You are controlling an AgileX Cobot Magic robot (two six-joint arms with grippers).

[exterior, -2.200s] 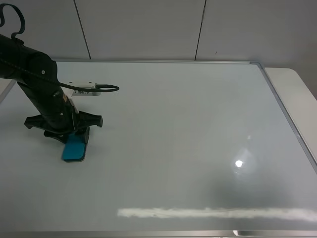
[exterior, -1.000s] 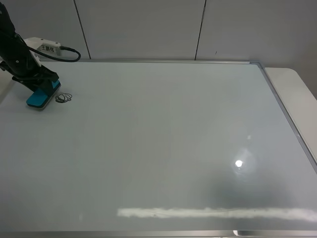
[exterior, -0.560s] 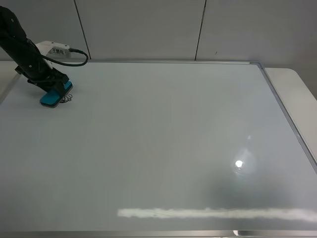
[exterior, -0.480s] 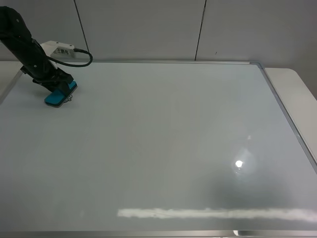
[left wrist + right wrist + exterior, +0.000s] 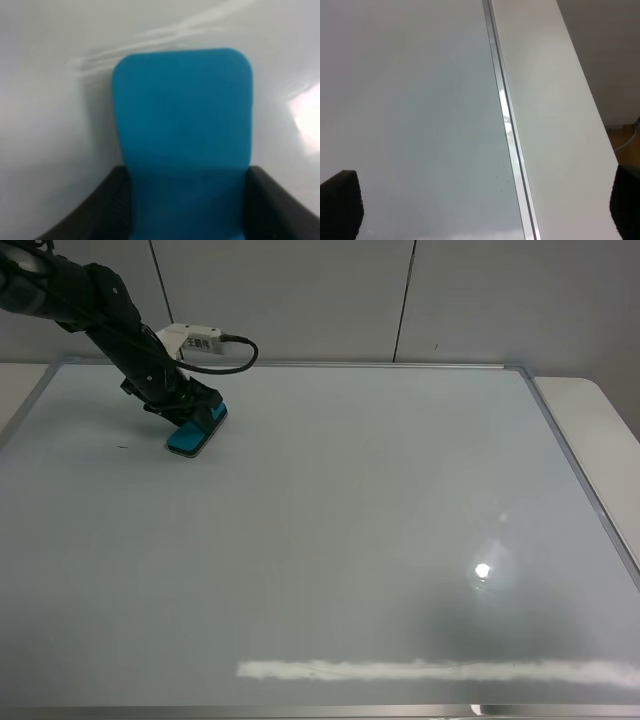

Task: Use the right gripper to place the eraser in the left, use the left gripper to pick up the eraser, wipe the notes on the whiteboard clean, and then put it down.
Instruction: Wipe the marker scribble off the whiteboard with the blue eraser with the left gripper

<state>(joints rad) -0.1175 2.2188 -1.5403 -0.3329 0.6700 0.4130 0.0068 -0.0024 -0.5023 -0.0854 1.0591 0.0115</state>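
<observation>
The left tool [image 5: 190, 416], a black two-fingered gripper on a slim black arm, is clamped on the small teal-blue rounded rectangular eraser [image 5: 196, 431]. In the left wrist view its two dark fingers [image 5: 95, 210] press against the long sides of the eraser [image 5: 182, 135], one on each side. The eraser rests on the large glossy white whiteboard [image 5: 350, 520] with a thin silver frame, in the board's far left part, near the far edge. A tiny dark speck [image 5: 122, 447] sits on the board just left of the eraser, apart from it. A small white labelled part [image 5: 190, 338] with a black cable [image 5: 236, 356] rides on the arm.

The right tool [image 5: 480, 205] is spread wide with nothing between its black fingertips [image 5: 337, 205]. It hangs over the whiteboard's silver frame [image 5: 507, 130], where it meets the white surface [image 5: 555, 125].
</observation>
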